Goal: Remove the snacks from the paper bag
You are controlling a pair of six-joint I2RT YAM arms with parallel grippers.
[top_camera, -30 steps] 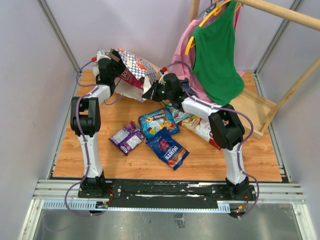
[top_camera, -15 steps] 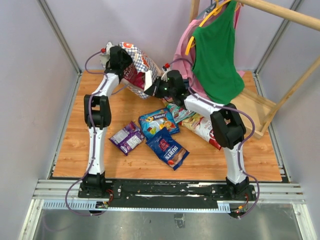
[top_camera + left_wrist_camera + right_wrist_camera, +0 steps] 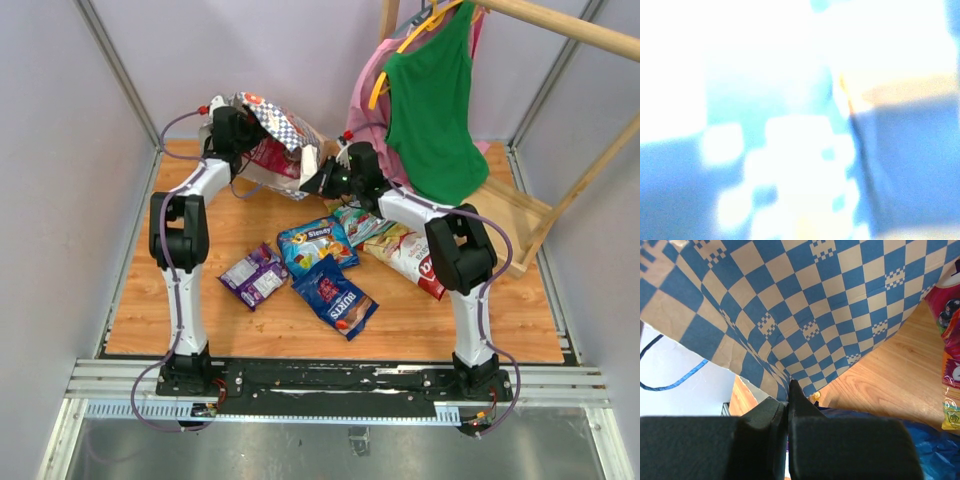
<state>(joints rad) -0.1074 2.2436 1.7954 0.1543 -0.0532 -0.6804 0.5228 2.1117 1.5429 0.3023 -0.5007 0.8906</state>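
The paper bag [image 3: 278,135], tan with blue checks, hangs tilted above the far left of the table. A magenta snack [image 3: 268,158] shows in its mouth. My left gripper [image 3: 232,128] is pushed in at the bag's upper left; its wrist view is a blur of checked paper [image 3: 790,165] and its fingers are hidden. My right gripper [image 3: 318,182] [image 3: 788,390] is shut on the bag's lower right edge [image 3: 815,300]. On the table lie a purple packet [image 3: 253,275], two blue packets [image 3: 316,245] [image 3: 336,294], an orange-green one [image 3: 360,222] and a red-and-white one [image 3: 410,258].
A wooden rack [image 3: 520,215] with a green garment [image 3: 432,110] and a pink one [image 3: 368,100] stands at the back right, just behind the right arm. Grey walls close in the table on three sides. The bag's blue cord handle [image 3: 675,382] hangs loose.
The left gripper rose toward the back wall with the bag, then came slightly left and down. The right gripper, still pinching the bag's edge, shifted a little right. The bag's mouth has tipped.
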